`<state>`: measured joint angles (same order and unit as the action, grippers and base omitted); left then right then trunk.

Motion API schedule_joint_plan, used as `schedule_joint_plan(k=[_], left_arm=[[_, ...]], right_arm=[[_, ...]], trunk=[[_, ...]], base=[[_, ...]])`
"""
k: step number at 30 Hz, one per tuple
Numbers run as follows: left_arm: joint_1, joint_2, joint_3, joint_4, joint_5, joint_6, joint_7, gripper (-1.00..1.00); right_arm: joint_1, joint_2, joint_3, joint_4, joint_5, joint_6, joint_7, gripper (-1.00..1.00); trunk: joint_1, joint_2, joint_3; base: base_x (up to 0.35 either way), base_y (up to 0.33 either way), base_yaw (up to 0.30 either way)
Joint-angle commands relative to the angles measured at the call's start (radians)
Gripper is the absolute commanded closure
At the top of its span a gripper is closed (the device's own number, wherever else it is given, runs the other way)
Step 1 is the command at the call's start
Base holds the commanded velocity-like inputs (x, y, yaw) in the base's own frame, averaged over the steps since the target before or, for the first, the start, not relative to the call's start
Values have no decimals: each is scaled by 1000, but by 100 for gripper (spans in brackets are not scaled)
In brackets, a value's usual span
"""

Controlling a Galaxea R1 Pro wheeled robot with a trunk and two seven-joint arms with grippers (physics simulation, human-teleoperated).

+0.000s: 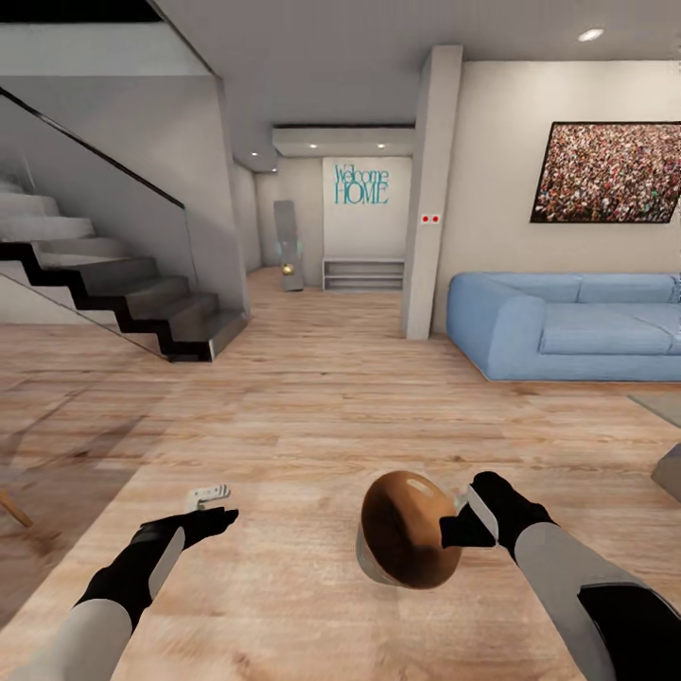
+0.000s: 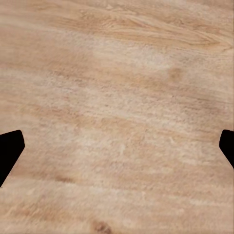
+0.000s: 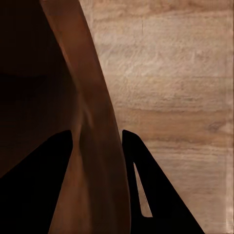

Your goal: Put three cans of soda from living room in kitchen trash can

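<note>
Your R gripper (image 1: 470, 521) was clamped on the trash can (image 1: 409, 532) rim; L gripper (image 1: 210, 503) hung apart over wood floor (image 1: 312, 416).

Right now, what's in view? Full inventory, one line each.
trash can: one, grey outside, glossy brown inside, held over the floor at the right tool, its rim between the fingers in the right wrist view
sofa: one, light blue, right side by the wall
picture: one, dark frame, crowd image, on the wall above the sofa
stairs: one flight, dark treads, glass rail, left
Welcome HOME lettering: one, teal, far wall
low shelf: one, grey, below the lettering
pillar: one, light grey, two red dots
floor: light wood planks
left tool: one, black, open, nothing held
right tool: one, black, shut on the trash can rim
</note>
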<state>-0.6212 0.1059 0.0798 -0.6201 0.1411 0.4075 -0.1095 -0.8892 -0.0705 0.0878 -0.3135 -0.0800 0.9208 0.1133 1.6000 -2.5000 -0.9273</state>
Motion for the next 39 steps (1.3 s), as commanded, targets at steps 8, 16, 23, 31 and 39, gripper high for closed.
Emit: schedule_joint_plan(k=[8, 16, 23, 31, 39], left_arm=[[1, 0, 0, 0, 0, 0, 14, -100], [4, -1, 0, -1, 0, 1, 15, -100], [5, -2, 0, -1, 0, 1, 16, -100], [5, -2, 0, 0, 0, -1, 16, -100], [5, -2, 0, 2, -1, -1, 16, -100]], right_arm=[[2, -1, 62, -2, -35, 0, 16, 100], [103, -25, 83, -1, -36, -32, 18, 100], [178, -93, 85, 5, -34, -91, 21, 100], [196, -259, 87, -4, -32, -99, 199, 100], [198, -282, 130, -17, -30, -97, 265, 100]], trunk=[[-31, 56, 25], [-61, 112, 50], [-88, 161, 72], [-119, 217, 97], [-150, 273, 122]], base=[[0, 0, 0], [0, 0, 0], [0, 0, 0], [0, 0, 0], [0, 0, 0]])
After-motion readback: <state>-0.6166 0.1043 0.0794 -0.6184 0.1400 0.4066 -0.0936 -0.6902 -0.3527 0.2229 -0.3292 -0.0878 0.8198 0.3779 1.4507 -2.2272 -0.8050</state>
